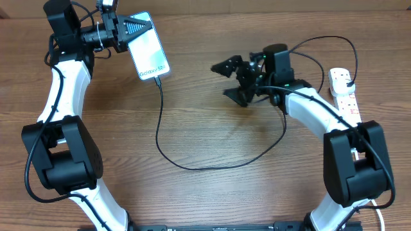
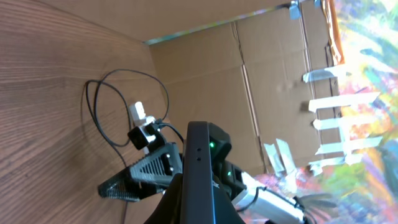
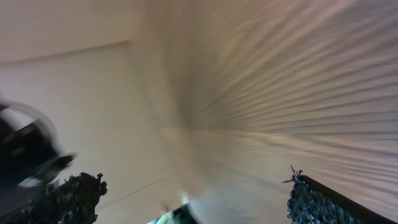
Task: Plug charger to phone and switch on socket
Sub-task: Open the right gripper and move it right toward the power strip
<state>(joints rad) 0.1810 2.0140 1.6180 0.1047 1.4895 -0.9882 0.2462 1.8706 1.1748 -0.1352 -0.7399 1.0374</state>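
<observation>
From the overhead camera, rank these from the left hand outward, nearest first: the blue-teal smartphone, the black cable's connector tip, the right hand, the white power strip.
1. Slim blue-teal smartphone: gripped by the left hand, upper left.
2. Small black connector tip: at the smartphone's lower edge.
3. Right hand: open, mid-table.
4. White elongated power strip: far right.

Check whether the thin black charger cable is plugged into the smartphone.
Plugged in: the thin black charger cable runs straight into the blue-screened smartphone at its bottom edge.
</observation>
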